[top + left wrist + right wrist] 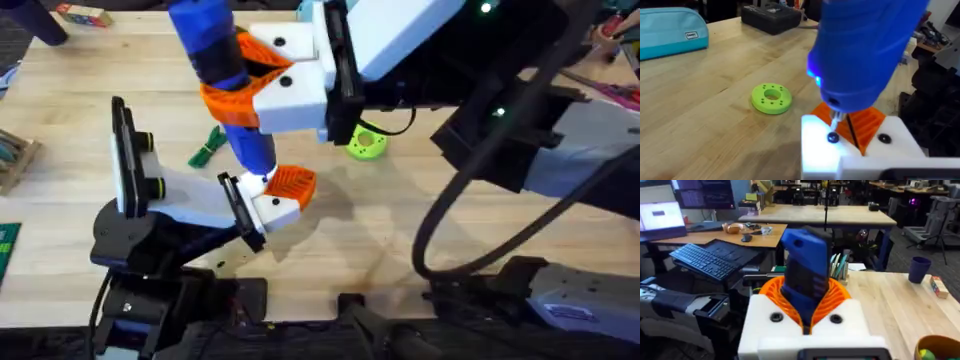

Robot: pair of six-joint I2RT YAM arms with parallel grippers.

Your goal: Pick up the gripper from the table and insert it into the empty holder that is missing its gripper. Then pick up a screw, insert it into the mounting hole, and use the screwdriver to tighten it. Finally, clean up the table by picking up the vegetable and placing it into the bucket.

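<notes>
Table (700, 100), screwdriver (865, 50) tip on gripper (850, 135) screw

Lime-green holed disc (771, 98) — teal pouch (671, 30) beyond — on wood.

We find the screwdriver (222, 70) cut off by the overhead view's top edge, its tip in view there at the gripper's screw. The bucket (939, 348) is clipped at the right wrist view's corner. The left arm's jaws stand shut.
</notes>
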